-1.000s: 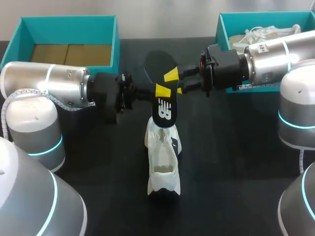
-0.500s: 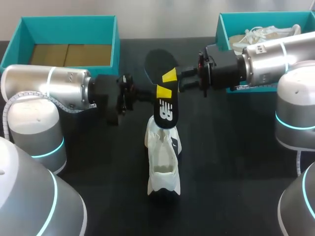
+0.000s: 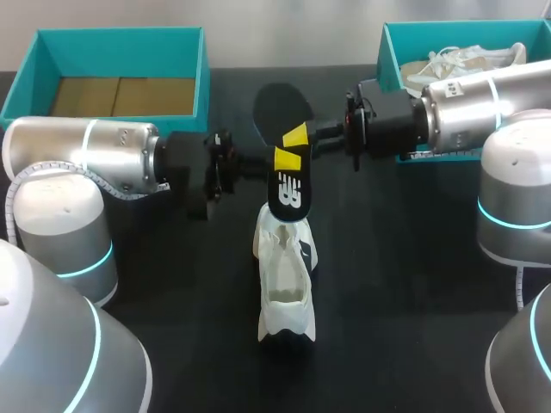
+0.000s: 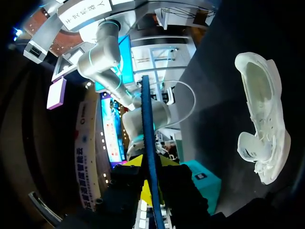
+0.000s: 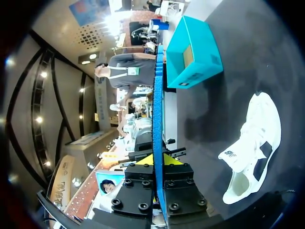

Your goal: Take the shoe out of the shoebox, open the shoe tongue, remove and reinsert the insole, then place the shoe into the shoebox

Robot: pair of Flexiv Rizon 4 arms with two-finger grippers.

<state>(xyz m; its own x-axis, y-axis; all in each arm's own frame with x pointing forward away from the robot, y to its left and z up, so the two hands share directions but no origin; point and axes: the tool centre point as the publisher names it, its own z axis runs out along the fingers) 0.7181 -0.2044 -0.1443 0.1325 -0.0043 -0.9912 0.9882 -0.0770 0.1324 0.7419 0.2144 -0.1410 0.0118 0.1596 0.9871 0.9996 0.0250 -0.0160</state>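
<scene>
Head view, lower centre: the white shoe point(image 3: 282, 280) stands on the dark bench point(image 3: 405, 258), out of its box, with its opening facing up. Just above it in the frame the dark insole point(image 3: 287, 194) is held flat, high over the bench, its near tip at the shoe's upper end; the two do not touch. Your left tool point(image 3: 285, 159) comes in from the left and your right tool point(image 3: 295, 135) from the right. Both are clenched on the insole near mid-length, the right a little farther back. Each wrist view shows the insole edge-on, pinched between yellow tips.

Expect the insole to be light, thin and floppy, so it will likely buckle if you push from far back. Grip close to the end you feed in. The shoe is soft and light and may slide, so steady it at the collar.

Farthest back, a teal box point(image 3: 120, 33) sits upper left and another point(image 3: 389, 52) upper right.
</scene>
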